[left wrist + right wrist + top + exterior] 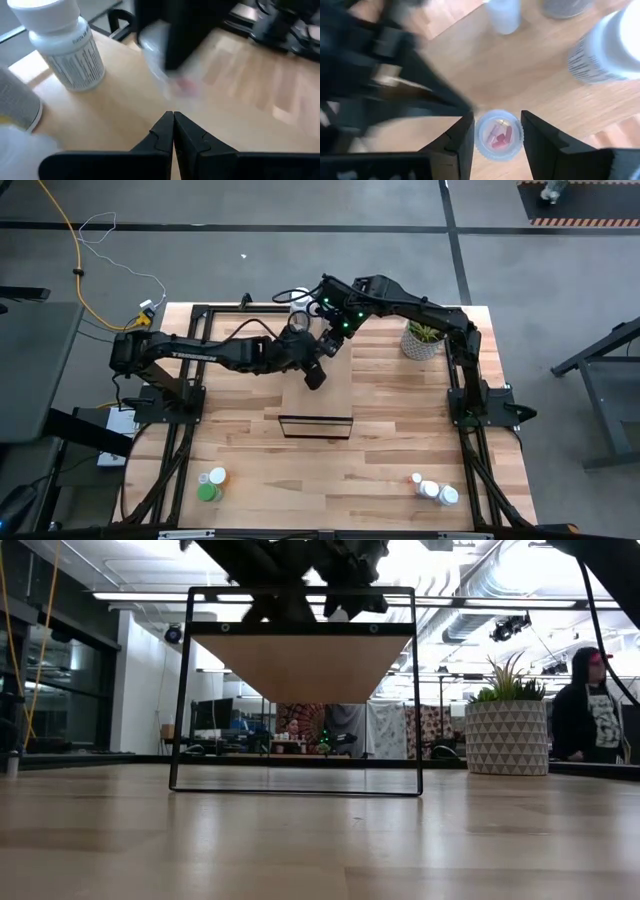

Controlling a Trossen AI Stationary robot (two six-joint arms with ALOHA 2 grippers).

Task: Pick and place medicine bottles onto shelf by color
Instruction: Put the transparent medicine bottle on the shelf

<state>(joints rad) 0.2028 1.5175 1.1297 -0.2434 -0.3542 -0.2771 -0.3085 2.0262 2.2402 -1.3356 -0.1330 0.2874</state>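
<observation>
Bottles crowd the shelf (pixel 345 375); my right gripper (pixel 497 131) holds a clear bottle (pixel 498 135) with red pills. My left gripper (pixel 173 122), pinched shut, hovers close, so I risk bumping the white bottle (pixel 67 45)

Both arms (pixel 230 352) are matte black with jointed segments, white lettering on the left link, green indicator lights near the right wrist (pixel 340 320), and angular black fingers (pixel 545 145).

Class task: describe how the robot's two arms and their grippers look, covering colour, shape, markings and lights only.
Both arms are dark, jointed and slim. The left arm carries white lettering along one link. The right arm shows small green lights near its wrist. The left gripper and right gripper each have two black, angular fingers.
</observation>
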